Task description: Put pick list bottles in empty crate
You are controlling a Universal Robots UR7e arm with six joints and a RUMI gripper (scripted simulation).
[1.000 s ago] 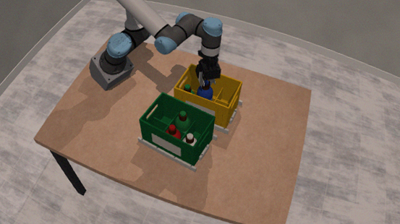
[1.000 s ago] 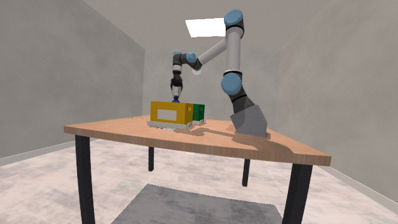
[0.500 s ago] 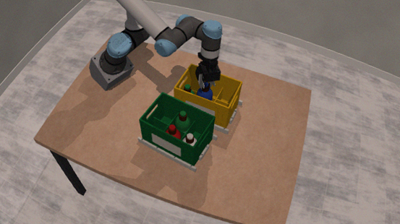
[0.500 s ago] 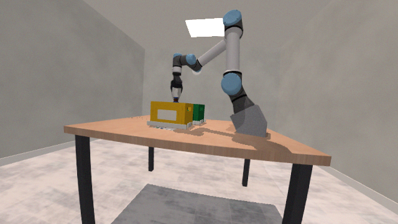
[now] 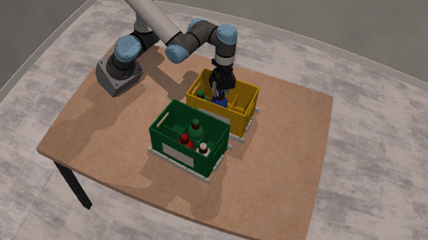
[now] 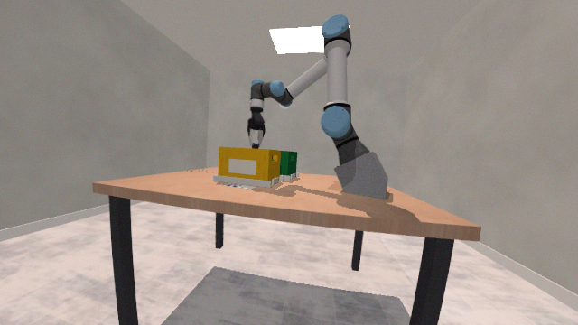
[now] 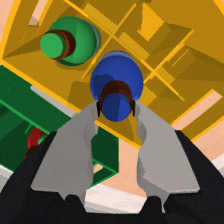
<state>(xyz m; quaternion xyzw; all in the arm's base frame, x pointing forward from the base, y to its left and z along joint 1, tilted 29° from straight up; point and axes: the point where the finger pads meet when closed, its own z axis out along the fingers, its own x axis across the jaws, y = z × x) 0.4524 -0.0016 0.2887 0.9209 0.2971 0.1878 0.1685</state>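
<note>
My gripper point(image 5: 219, 93) point(image 6: 256, 144) point(image 7: 116, 101) is shut on the neck of a blue bottle point(image 5: 220, 102) point(image 7: 117, 80) and holds it upright, lowered into a middle cell of the yellow crate point(image 5: 237, 121) point(image 6: 244, 167) point(image 7: 165, 60). A green bottle point(image 5: 200, 94) point(image 7: 70, 41) stands in the yellow crate's neighbouring cell. The green crate point(image 5: 180, 153) point(image 6: 289, 162) point(image 7: 15, 95) in front holds a green bottle point(image 5: 195, 130), a red bottle point(image 5: 184, 140) point(image 7: 34, 137) and a white bottle point(image 5: 203, 148). The pick list is hidden from me.
Both crates stand on pale strips near the middle of the wooden table point(image 5: 279, 172) point(image 6: 316, 208). The arm's grey base point(image 5: 118, 74) point(image 6: 363, 178) sits at the table's back left corner.
</note>
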